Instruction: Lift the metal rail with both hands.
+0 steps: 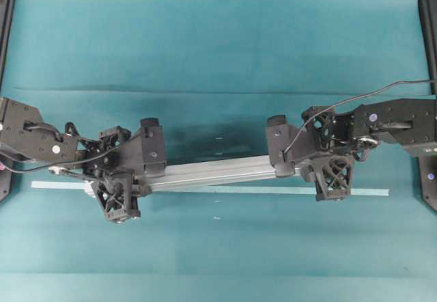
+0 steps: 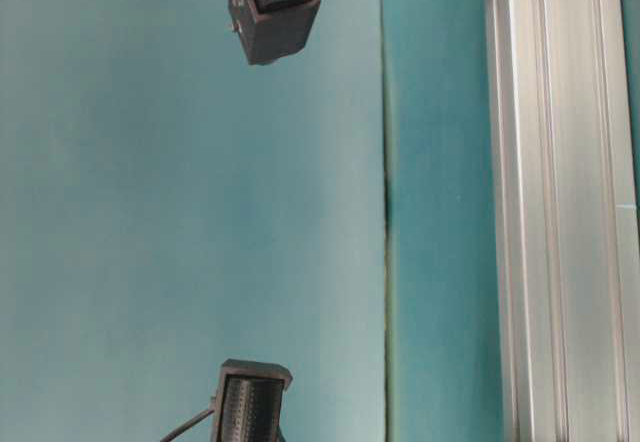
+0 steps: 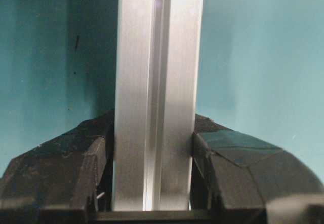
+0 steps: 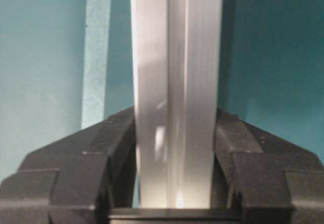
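Note:
The metal rail is a long silver grooved bar lying crosswise over the teal table, its right end slightly farther back. My left gripper is shut on it near its left end, one lattice finger on each side. My right gripper is shut on it near its right end. In the left wrist view the rail runs up between the black fingers, both pressed against its sides. The right wrist view shows the same grip on the rail. A dark shadow lies on the cloth beside the rail. The table-level view shows the rail along its right side.
A thin pale tape strip lies flat on the teal cloth just in front of the rail and reaches past both its ends; it also shows as the tape strip left of the rail. Black frame posts stand at the table's side edges.

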Controlling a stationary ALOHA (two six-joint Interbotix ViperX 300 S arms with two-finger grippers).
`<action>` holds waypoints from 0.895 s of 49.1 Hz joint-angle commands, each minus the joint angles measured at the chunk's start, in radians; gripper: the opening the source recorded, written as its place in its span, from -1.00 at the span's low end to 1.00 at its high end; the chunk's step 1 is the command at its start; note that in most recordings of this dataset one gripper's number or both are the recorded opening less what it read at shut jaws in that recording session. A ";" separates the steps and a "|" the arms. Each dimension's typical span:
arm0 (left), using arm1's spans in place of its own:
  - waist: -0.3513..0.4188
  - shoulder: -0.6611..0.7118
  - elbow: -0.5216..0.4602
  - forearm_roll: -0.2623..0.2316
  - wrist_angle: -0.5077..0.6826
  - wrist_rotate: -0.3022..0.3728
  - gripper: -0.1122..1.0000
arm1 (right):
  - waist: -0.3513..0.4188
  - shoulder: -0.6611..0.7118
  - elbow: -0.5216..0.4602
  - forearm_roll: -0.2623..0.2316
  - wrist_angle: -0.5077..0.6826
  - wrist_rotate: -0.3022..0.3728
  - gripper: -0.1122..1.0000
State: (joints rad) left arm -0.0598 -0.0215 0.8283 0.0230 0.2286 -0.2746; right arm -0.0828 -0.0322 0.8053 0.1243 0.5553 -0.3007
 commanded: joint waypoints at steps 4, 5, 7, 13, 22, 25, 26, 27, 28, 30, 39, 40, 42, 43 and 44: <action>-0.003 -0.012 -0.015 -0.003 -0.003 -0.012 -0.24 | 0.000 0.000 -0.009 0.002 0.002 -0.003 -0.13; -0.002 -0.015 -0.018 -0.003 0.000 -0.012 -0.24 | -0.002 -0.003 -0.011 0.002 0.003 -0.003 -0.13; -0.003 -0.021 -0.029 -0.003 0.008 -0.012 -0.24 | -0.005 -0.011 -0.015 0.003 0.009 0.002 -0.13; 0.000 -0.058 -0.077 -0.003 0.074 -0.006 -0.24 | -0.018 -0.064 -0.041 0.003 0.071 0.003 -0.13; 0.009 -0.127 -0.147 -0.003 0.221 0.000 -0.24 | -0.046 -0.164 -0.117 0.003 0.236 0.005 -0.13; 0.014 -0.156 -0.172 -0.003 0.264 0.002 -0.24 | -0.051 -0.190 -0.147 0.003 0.295 0.005 -0.13; 0.015 -0.167 -0.178 -0.003 0.279 0.000 -0.24 | -0.052 -0.199 -0.158 0.003 0.313 0.005 -0.13; 0.017 -0.178 -0.187 -0.003 0.293 0.000 -0.24 | -0.054 -0.207 -0.169 0.002 0.331 0.005 -0.13; 0.018 -0.189 -0.196 -0.003 0.308 0.000 -0.24 | -0.054 -0.213 -0.179 0.003 0.347 0.005 -0.13; 0.021 -0.212 -0.213 -0.003 0.342 0.000 -0.24 | -0.055 -0.227 -0.198 0.002 0.380 0.005 -0.13; 0.044 -0.301 -0.313 -0.003 0.514 0.002 -0.24 | -0.055 -0.268 -0.295 0.003 0.522 0.008 -0.13; 0.048 -0.307 -0.325 -0.003 0.534 0.002 -0.24 | -0.055 -0.272 -0.305 0.003 0.535 0.008 -0.13; 0.052 -0.319 -0.348 -0.003 0.569 0.002 -0.24 | -0.055 -0.279 -0.337 0.002 0.568 0.014 -0.13; 0.057 -0.327 -0.360 -0.003 0.588 0.003 -0.24 | -0.055 -0.282 -0.353 0.003 0.583 0.018 -0.13; 0.060 -0.331 -0.371 -0.003 0.604 0.005 -0.24 | -0.057 -0.284 -0.367 0.003 0.595 0.023 -0.13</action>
State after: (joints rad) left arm -0.0230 -0.3037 0.5338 0.0215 0.7869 -0.2669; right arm -0.1427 -0.2961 0.5093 0.1243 1.1137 -0.2869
